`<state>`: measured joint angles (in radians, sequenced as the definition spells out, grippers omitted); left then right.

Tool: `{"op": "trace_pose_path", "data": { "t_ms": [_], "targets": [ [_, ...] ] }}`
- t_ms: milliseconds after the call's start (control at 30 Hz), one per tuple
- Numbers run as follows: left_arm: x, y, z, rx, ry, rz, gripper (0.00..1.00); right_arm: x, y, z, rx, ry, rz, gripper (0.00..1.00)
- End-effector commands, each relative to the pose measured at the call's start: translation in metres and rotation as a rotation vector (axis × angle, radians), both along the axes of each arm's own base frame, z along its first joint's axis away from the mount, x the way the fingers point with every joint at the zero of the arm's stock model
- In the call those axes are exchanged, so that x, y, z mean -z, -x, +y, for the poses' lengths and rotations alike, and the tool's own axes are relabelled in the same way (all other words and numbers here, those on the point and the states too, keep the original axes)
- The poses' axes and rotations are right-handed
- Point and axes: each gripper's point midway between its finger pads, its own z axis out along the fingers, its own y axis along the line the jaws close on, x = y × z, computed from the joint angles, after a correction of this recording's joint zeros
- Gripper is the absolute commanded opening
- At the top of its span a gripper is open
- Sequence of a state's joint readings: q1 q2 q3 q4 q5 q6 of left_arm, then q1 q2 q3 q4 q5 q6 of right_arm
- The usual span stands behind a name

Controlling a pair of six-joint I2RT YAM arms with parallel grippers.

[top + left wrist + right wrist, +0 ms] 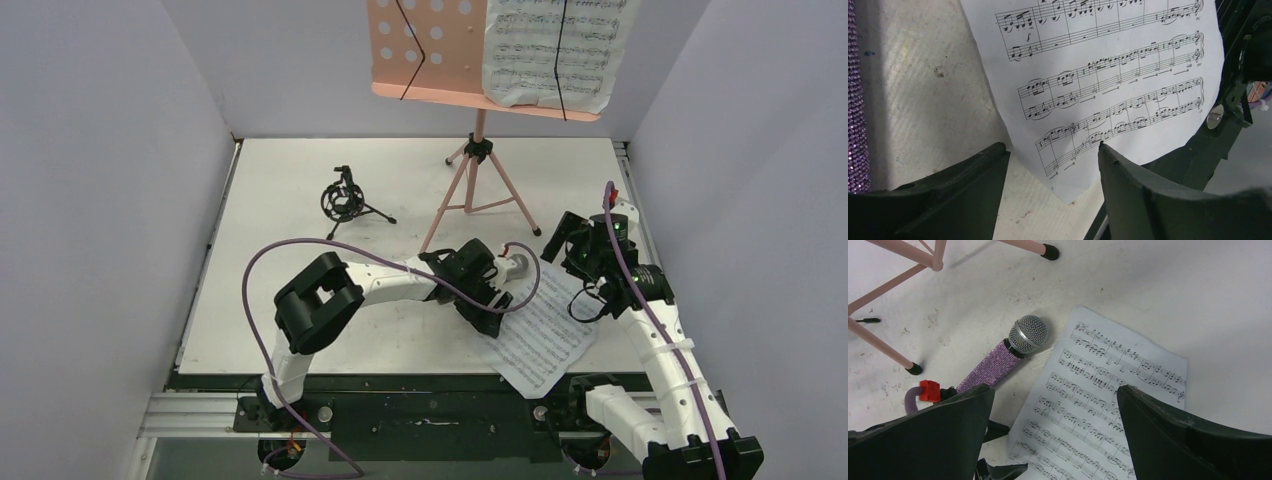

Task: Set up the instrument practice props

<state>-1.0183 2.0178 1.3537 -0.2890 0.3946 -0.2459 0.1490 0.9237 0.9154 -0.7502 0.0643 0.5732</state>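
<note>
The pink perforated music stand [430, 45] stands at the back on its tripod legs [470, 195], with one sheet-music page [550, 50] on its right half under a black cord. A second page [545, 335] lies flat at the table's front right. My left gripper [1052, 146] hovers open low over this page's [1108, 75] corner, gripping nothing. The purple glitter microphone [998, 365] lies beside the page, silver head [1028, 334] toward the stand. My right gripper [1054, 390] hangs wide open above the page [1108, 385]. The black shock-mount tripod [345, 200] stands at back left.
Grey walls close in the white table [300, 330] on three sides. A black rail [420, 385] runs along the near edge by the arm bases. Purple cables [260, 300] loop from both arms. A pink stand leg [878, 340] ends close to the microphone.
</note>
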Motion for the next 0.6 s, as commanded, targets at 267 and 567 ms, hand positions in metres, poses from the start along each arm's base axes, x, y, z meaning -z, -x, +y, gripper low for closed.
{"op": "trace_pose_path", "data": {
  "t_ms": [267,567],
  "targets": [
    [0.012,-0.003,-0.019,0.081,0.034,-0.012,0.35,-0.022,-0.011,-0.001,-0.006,-0.008,-0.096,1.0],
    [0.003,-0.013,-0.02,0.103,0.042,-0.088,0.0,-0.034,-0.017,-0.003,-0.012,0.0,-0.125,1.0]
  ]
}}
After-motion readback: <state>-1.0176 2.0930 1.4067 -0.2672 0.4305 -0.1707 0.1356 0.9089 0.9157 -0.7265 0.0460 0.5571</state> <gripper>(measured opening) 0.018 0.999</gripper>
